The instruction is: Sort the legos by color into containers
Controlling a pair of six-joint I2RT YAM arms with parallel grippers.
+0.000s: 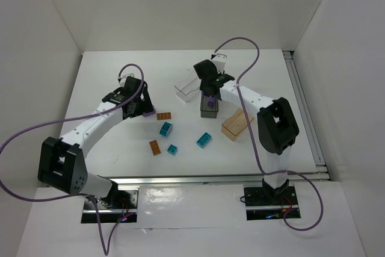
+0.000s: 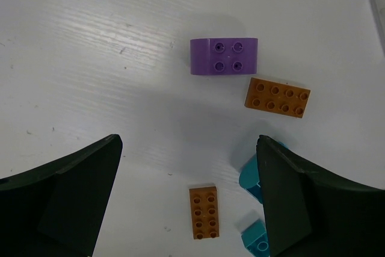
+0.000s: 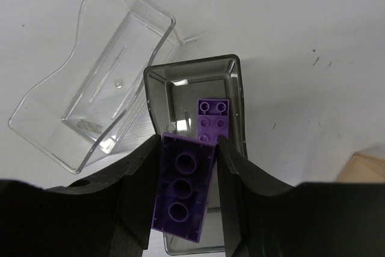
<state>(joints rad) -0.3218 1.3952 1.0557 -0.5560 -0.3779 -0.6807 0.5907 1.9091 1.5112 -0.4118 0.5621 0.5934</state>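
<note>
Step in hand: deposit of a purple lego into the dark container. The right gripper [image 3: 183, 148] is closed on a purple brick [image 3: 182, 188], fingers pressed to its long sides, hollow underside facing the wrist camera. The brick hangs over the near end of the dark grey container [image 3: 236, 82], which already holds a second purple brick [image 3: 213, 120] lying flat, studs up, toward its 12 o'clock end.

The clear container [image 3: 102, 82] sits just beside the dark one at its 10 o'clock and appears empty. The tan container [image 1: 236, 124] lies at 4 o'clock of the dark one in the top view.

Next move, as judged: open the jaws so the brick drops inside the walls. A small shift toward 12 o'clock first would give more margin from the near wall.

The left gripper [image 2: 188, 142] stands fully open and holds nothing. It hovers over the table [image 2: 90, 40], with a loose purple brick [image 2: 224, 56] at 12 o'clock of the jaw gap; this brick is short, with four studs. One orange brick [image 2: 277, 97] lies just beside it at 4 o'clock, another orange brick [image 2: 204, 212] at 6 o'clock, and teal bricks [image 2: 249, 176] are partly hidden behind the right-hand finger.
</note>
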